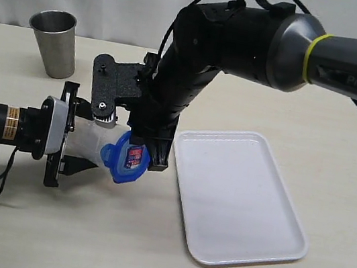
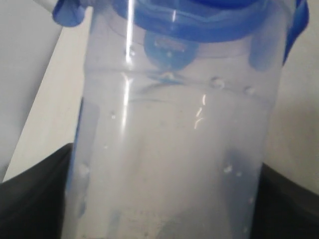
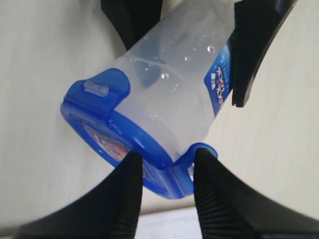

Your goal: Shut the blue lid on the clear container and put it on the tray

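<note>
The clear container (image 1: 89, 141) lies sideways above the table, its mouth toward the tray (image 1: 237, 194). My left gripper (image 1: 77, 137) is shut on its body; in the left wrist view the container (image 2: 169, 149) fills the space between the black fingers (image 2: 35, 204). The blue lid (image 1: 126, 156) sits on the mouth, red-and-white label facing out. My right gripper (image 1: 149, 159) reaches down from above. In the right wrist view its fingers (image 3: 209, 199) pinch the lid (image 3: 119, 134) at one snap tab, one pad on the lid's face and the other on the tab.
A grey steel cup (image 1: 55, 43) stands at the back left of the table. The white tray lies just right of the lid, with nothing on it. The right arm's black body (image 1: 188, 74) hangs over the table's middle.
</note>
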{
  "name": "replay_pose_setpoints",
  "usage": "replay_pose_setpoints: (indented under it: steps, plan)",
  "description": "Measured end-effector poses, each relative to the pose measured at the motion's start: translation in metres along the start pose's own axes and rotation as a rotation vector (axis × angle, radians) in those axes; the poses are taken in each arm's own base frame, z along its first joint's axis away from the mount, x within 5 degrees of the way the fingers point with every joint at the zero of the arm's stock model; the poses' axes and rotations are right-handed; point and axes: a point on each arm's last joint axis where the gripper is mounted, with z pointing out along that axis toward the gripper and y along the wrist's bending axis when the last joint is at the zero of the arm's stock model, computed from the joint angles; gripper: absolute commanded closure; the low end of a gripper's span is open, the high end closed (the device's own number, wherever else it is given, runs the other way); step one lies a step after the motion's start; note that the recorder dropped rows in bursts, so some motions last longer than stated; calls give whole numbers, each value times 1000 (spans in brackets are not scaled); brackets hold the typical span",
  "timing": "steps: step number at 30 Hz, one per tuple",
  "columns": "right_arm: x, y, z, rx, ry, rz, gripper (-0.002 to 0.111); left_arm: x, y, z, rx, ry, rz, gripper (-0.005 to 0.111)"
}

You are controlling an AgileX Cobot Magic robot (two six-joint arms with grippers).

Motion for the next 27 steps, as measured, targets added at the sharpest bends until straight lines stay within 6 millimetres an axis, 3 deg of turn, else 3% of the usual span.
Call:
replay_pose_setpoints:
  steps: [16,27]
  plan:
    - [-13,12,23,-47,21,-61,77,3,-4,-2,42,20,39,107]
    - [-15,9,13,-3,23,-62,81,3,-2,-2,26,19,16,107]
